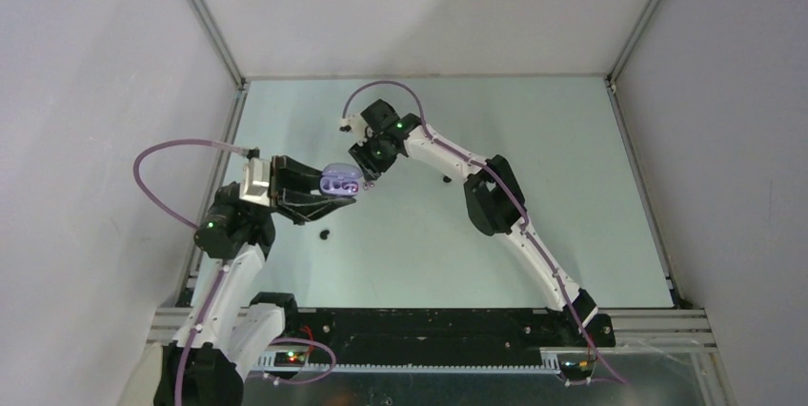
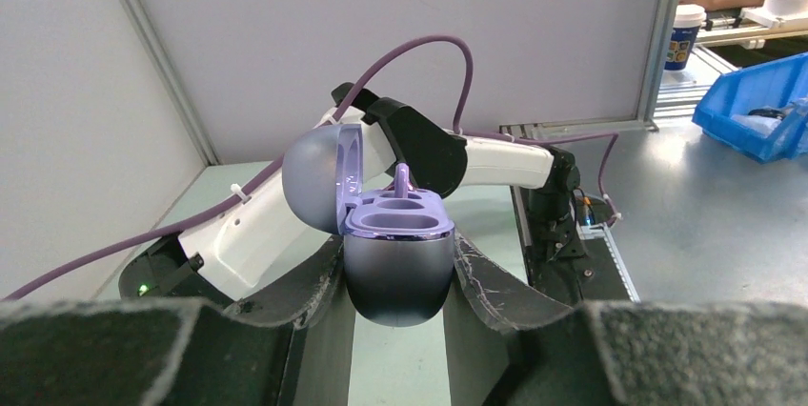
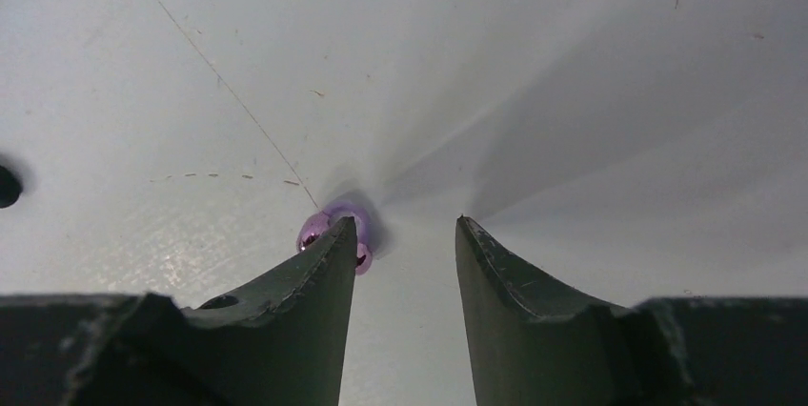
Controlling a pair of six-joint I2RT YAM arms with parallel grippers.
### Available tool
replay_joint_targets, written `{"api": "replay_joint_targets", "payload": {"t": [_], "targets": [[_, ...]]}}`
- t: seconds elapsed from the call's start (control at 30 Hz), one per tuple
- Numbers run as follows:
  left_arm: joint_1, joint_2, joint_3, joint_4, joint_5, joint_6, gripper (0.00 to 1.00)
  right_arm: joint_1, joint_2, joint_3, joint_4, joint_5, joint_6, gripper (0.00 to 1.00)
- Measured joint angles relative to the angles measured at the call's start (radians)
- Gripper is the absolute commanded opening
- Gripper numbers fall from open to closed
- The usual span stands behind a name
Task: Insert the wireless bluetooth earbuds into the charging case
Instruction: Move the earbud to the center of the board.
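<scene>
**Left wrist view.** The jaws of your left gripper (image 2: 397, 258) are closed on the charging case (image 2: 395, 284). They clamp its rounded body from both sides, and the lid (image 2: 319, 177) is swung back. Held this way, the case appears clear of the table (image 1: 572, 187) and its wells face upward, so a bud can be lowered in from above. One lilac earbud (image 2: 402, 182) stands in the case, stem up. The well beside it appears vacant.

**Right wrist view.** Your right gripper (image 3: 405, 225) points down at the table with its jaws partly open and nothing between them. The second lilac earbud (image 3: 324, 226) lies on the table against the tip of one finger. It is partly hidden behind that finger and sits outside the gap. From this you may judge the jaws off-centre for a pinch. A small sideways correction would bring the bud between them before you close.

**Top view.** The right gripper works far below the held case, so the bud must be lifted well up to reach its well. What looks like a black earbud (image 1: 324, 233) lies on the table near the left gripper. A further black earbud (image 1: 445, 178) lies beside the right forearm. Both are well outside the case.
</scene>
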Motion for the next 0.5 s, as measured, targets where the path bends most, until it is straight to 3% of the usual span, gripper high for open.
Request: {"api": "replay_joint_targets", "payload": {"t": [0.17, 0.5], "targets": [[0.0, -0.005, 0.0, 0.0, 0.0, 0.0, 0.0, -0.008, 0.001, -0.007, 0.0, 0.003, 0.003, 0.41], [0.0, -0.005, 0.0, 0.0, 0.0, 0.0, 0.0, -0.01, 0.001, -0.008, -0.022, -0.074, -0.01, 0.44]]}}
